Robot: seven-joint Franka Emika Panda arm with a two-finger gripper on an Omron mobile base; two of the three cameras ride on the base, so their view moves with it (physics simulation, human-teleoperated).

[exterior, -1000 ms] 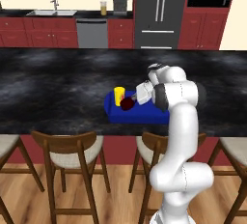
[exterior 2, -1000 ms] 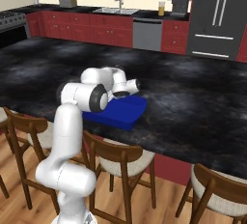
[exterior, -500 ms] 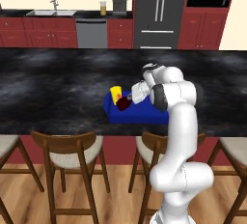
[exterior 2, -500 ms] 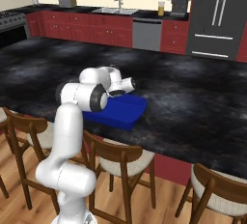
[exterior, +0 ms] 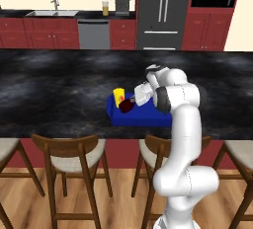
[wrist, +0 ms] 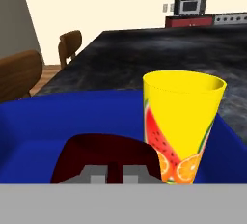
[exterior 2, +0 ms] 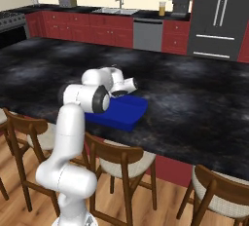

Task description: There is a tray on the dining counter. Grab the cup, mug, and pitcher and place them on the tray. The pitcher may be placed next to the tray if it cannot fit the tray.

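- A home kitchen: red cabinets [exterior: 44, 38], steel fridge [exterior: 160, 11], sink [exterior 2: 115, 10], dishwasher [exterior: 93, 34].
- Wooden chairs [exterior: 71, 161] front the dining counter [exterior: 59, 85].

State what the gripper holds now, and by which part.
The gripper is shut on the dark red mug, gripping its near rim, over the blue tray.

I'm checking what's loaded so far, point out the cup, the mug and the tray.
cup [wrist: 181, 121], hand view, on its yellow side above the fruit print.
mug [wrist: 103, 158], hand view, on its dark red wall near the rim.
tray [exterior: 148, 117], left base view, on its bare blue floor.
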